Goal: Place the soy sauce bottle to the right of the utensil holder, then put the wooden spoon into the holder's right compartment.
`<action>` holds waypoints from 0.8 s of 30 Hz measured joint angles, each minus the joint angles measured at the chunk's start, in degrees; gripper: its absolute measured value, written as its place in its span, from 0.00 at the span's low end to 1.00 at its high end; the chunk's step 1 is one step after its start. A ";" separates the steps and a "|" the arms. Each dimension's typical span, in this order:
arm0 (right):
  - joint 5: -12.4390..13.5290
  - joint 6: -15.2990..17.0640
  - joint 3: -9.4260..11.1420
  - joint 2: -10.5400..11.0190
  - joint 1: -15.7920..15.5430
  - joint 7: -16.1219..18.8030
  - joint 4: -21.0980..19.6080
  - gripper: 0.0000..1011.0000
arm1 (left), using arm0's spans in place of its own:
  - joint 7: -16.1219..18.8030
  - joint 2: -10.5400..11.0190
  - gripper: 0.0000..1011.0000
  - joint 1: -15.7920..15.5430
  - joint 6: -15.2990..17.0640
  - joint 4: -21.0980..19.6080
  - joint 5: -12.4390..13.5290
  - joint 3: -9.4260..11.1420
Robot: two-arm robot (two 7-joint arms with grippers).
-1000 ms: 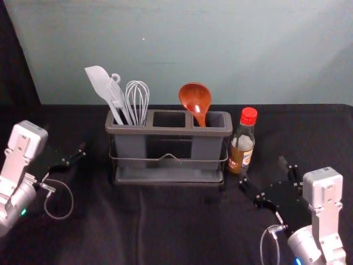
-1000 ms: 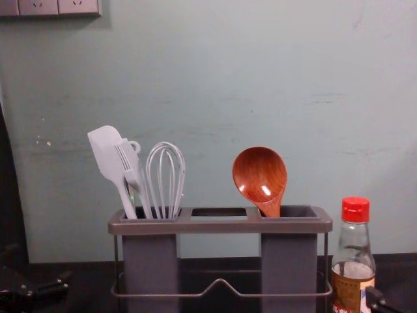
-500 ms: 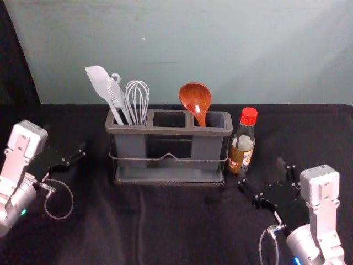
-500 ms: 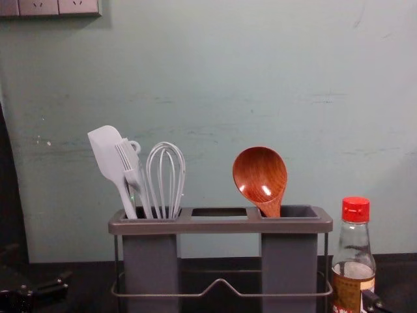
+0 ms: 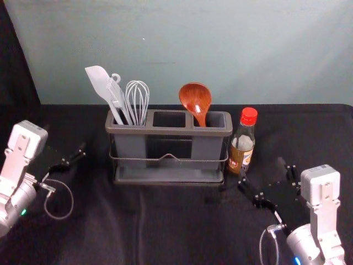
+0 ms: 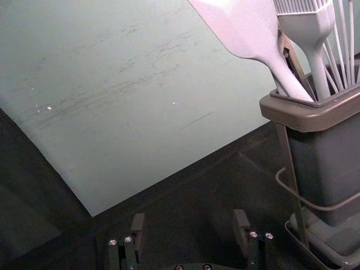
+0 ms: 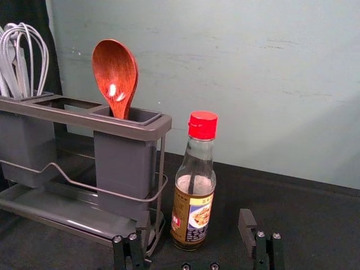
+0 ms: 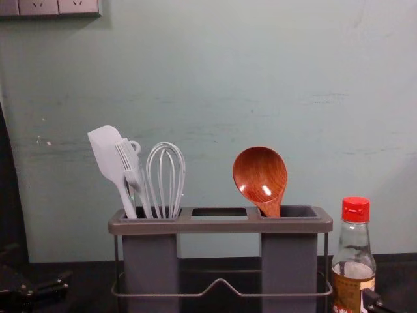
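Grey-green wall (image 5: 259,49), black cloth (image 5: 171,226), left pincer (image 5: 64,140) spread left of holder (image 5: 168,131), right pincer (image 5: 262,167) spread near bottle (image 5: 241,148)

From here I see black cloth (image 5: 176,232), softly creased, its back edge against a scuffed grey-green wall (image 5: 265,49); dark drapery (image 5: 15,66) hangs by the back left corner, sockets (image 8: 58,8) high on the left.

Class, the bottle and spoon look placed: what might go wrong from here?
The open right tool has one finger near the red-capped glass soy sauce bottle; a careless move might tip it. A sideways nudge could knock the bottle into the adjacent grey plastic utensil holder. The reddish-brown wooden spoon rises above its compartment, so a bump might swing it.
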 joint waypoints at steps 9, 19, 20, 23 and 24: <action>0.05 -0.04 0.00 0.02 0.00 -0.05 0.00 0.99 | 0.00 0.00 1.00 0.00 0.00 0.00 0.00 0.00; 0.03 -0.09 0.00 0.02 0.00 -0.09 0.00 0.99 | 0.00 0.00 1.00 0.00 0.00 0.00 0.00 0.00; 0.03 -0.10 0.00 0.02 0.00 -0.10 0.00 0.99 | 0.00 0.00 1.00 0.00 0.00 0.00 0.00 0.00; 0.03 -0.10 0.00 0.02 0.00 -0.10 -0.01 0.99 | 0.00 0.00 1.00 0.00 0.00 0.00 0.00 0.00; 0.03 -0.10 0.00 0.01 0.00 -0.10 -0.01 0.99 | 0.00 0.00 1.00 0.00 0.00 0.00 0.00 0.00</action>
